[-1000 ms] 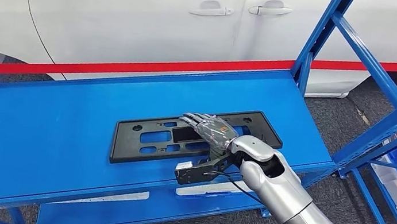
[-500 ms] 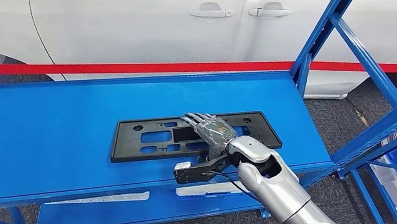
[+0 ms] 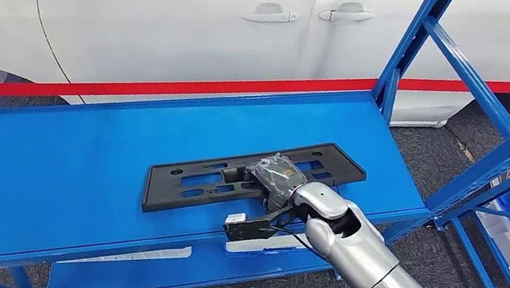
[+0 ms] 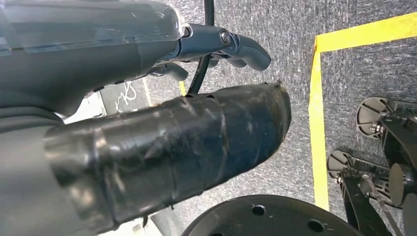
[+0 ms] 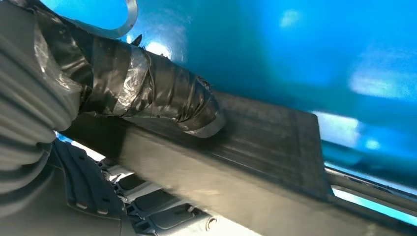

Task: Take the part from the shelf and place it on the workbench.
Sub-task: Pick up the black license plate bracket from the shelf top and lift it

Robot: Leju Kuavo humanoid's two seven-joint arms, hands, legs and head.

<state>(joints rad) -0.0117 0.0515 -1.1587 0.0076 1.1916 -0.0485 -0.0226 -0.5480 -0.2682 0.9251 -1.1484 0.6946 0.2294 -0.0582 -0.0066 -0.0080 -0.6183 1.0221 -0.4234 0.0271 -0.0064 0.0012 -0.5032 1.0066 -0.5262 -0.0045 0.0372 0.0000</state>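
Currently the black part (image 3: pixel 251 178) was gripped by the right robot hand (image 3: pixel 276 178) at its near edge, lying on the blue shelf (image 3: pixel 70 164) in the middle of the head view. Left robot hand (image 4: pixel 162 147) state couldn't be told.

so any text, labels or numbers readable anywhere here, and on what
None can be read.
The white scrawl on the floor in the left wrist view is too blurred to read.
The black part, the blue shelf and the white car carry no legible writing.
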